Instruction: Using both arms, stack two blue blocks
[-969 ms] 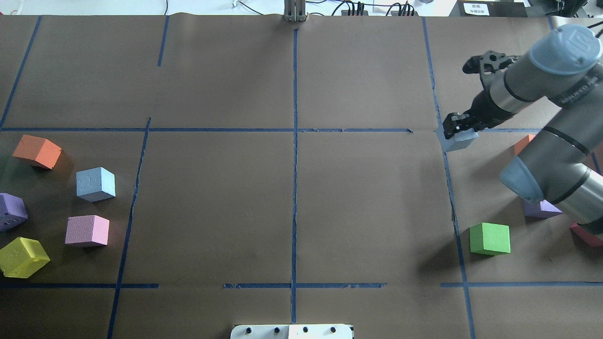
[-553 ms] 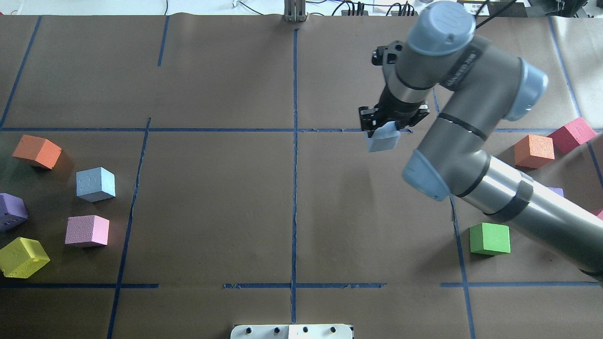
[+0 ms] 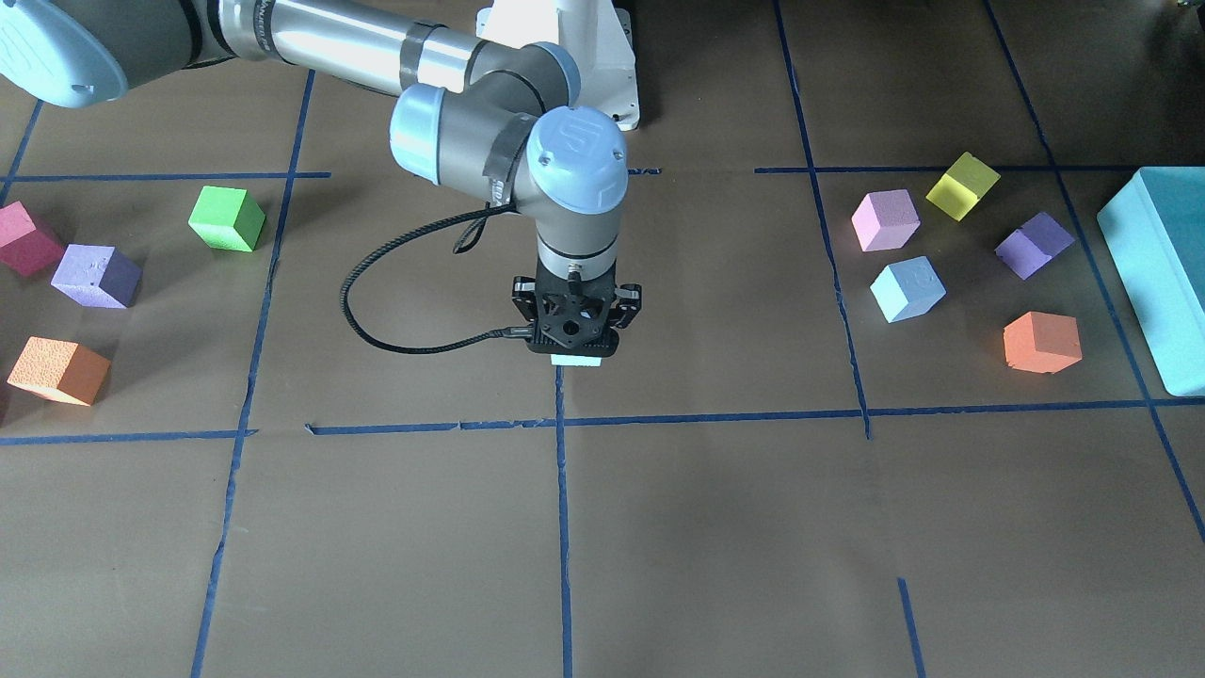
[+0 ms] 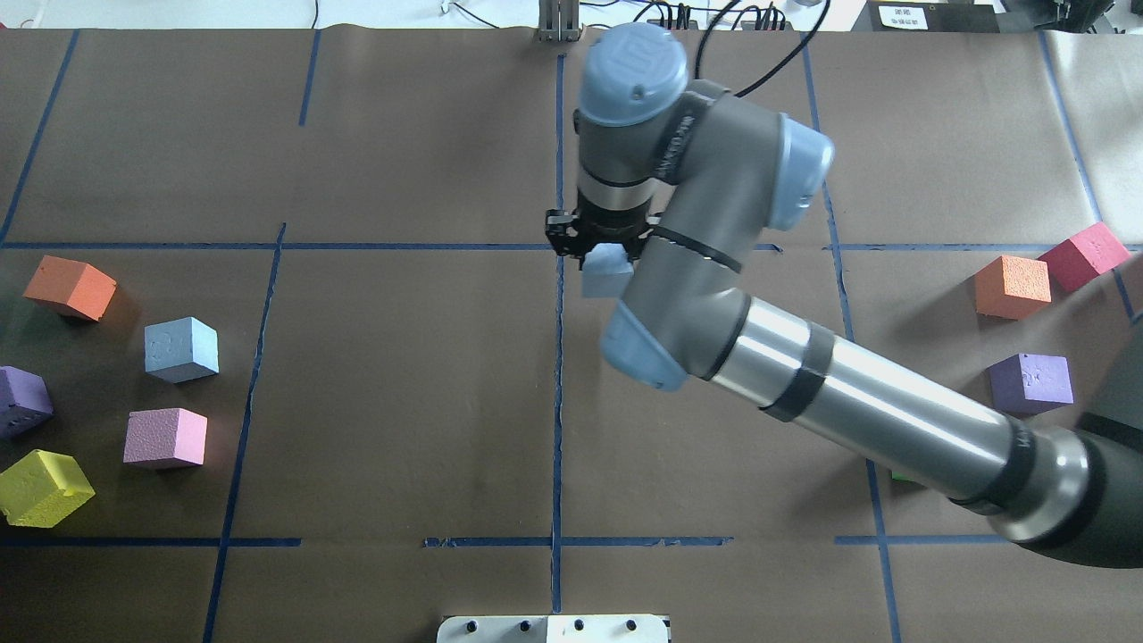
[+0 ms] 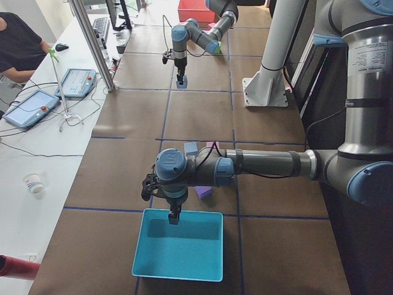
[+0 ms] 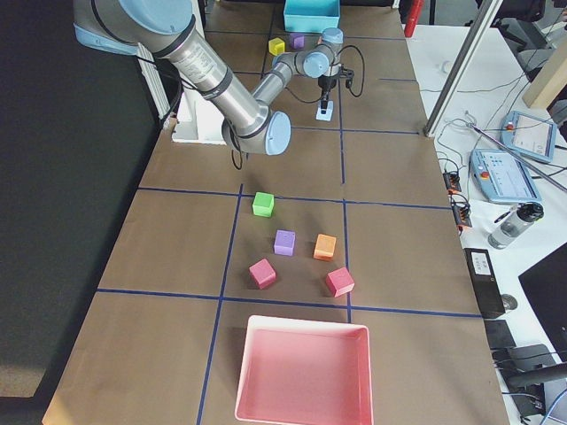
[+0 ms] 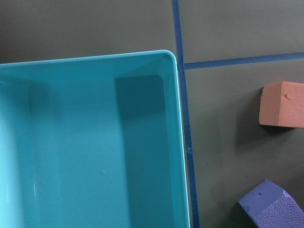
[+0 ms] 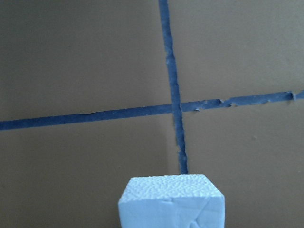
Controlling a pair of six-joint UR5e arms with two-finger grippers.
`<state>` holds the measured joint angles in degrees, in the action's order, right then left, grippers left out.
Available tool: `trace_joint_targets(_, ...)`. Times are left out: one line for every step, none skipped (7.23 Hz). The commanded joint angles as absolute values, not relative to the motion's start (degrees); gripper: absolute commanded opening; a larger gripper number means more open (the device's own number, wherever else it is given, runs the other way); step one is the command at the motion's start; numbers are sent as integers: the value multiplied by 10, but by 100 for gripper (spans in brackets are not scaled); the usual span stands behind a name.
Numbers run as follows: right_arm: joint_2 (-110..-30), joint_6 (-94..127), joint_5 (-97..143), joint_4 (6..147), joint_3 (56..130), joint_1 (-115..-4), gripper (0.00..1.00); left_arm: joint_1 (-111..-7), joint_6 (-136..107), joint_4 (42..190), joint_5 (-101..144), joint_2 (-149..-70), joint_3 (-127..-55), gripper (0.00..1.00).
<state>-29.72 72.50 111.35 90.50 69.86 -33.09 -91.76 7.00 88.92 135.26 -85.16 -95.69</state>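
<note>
A: Light's even, from above. Soft shadow beside the orange cube (image 4: 70, 288); overhead view dims toward its left edge.
B: Far strip blown white. Right wrist: blue block (image 8: 171, 202) sharp, grain visible.

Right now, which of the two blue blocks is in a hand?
The centre blue block, gripped by the right hand; the other blue block lies free.

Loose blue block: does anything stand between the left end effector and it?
The left end effector hangs over the teal box; the purple cube and orange cube sit between that box and the loose blue block, with a gap between them. Coming from above should clear both. The right end effector holds the other blue block.
</note>
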Motion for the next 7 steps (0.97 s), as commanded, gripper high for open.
trace_joint_targets(-291, 740, 1106, 886, 673, -321, 1, -918, 70, 889, 1354, -852, -957, 100)
trace_joint_targets(-294, 738, 1106, 887, 674, -321, 2, -918, 69, 889, 1354, -852, -958, 100)
trace_joint_targets(-301, 737, 1107, 887, 677, -321, 2, -918, 69, 889, 1354, -852, -959, 100)
trace_joint_targets(-310, 735, 1107, 885, 680, -321, 2, -918, 69, 889, 1354, -852, -960, 100)
trace_joint_targets(-315, 734, 1107, 884, 683, -322, 3, -918, 69, 889, 1353, -852, -960, 100)
trace_joint_targets(-322, 734, 1107, 884, 692, -322, 6, -918, 68, 889, 1354, -852, -960, 100)
trace_joint_targets(-331, 733, 1107, 884, 698, -322, 15, -918, 68, 889, 1354, -852, -960, 100)
